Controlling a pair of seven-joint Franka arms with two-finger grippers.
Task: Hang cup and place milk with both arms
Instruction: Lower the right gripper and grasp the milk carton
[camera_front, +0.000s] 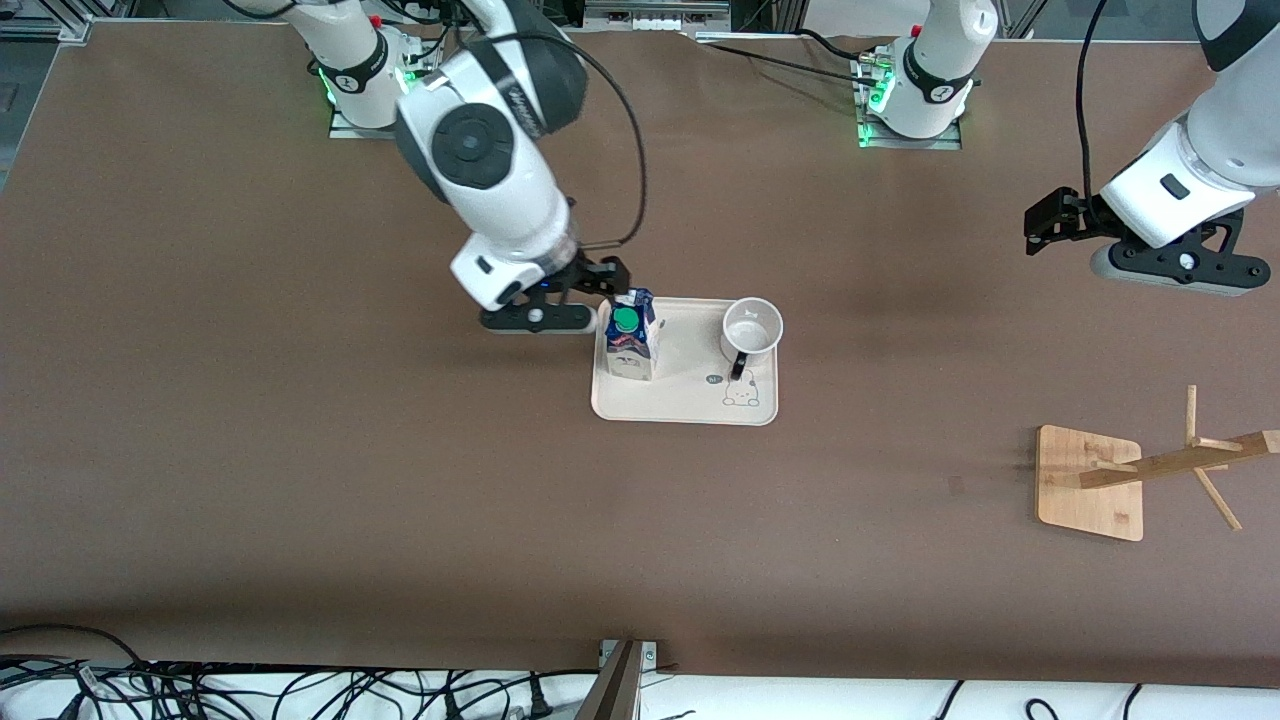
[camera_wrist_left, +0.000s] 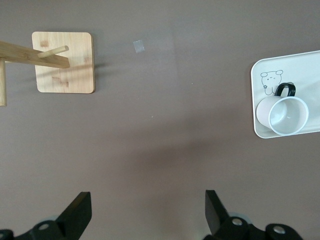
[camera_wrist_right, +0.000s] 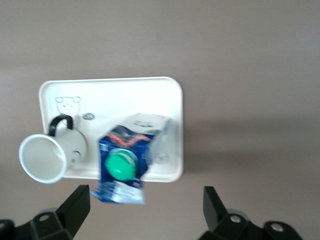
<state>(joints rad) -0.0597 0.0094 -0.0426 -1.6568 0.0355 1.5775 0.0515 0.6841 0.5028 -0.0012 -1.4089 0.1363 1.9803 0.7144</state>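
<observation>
Milk: upright on tray, nine o'clock end.
Cup: on tray, three o'clock of milk.
Right pincer: fingers apart, over milk.
Left pincer: fingers apart, over bare counter.

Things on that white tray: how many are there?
2. The milk stands at the tray's end toward the right arm; the cup stands upright at the end toward the left arm. Nothing seems hidden.
</observation>
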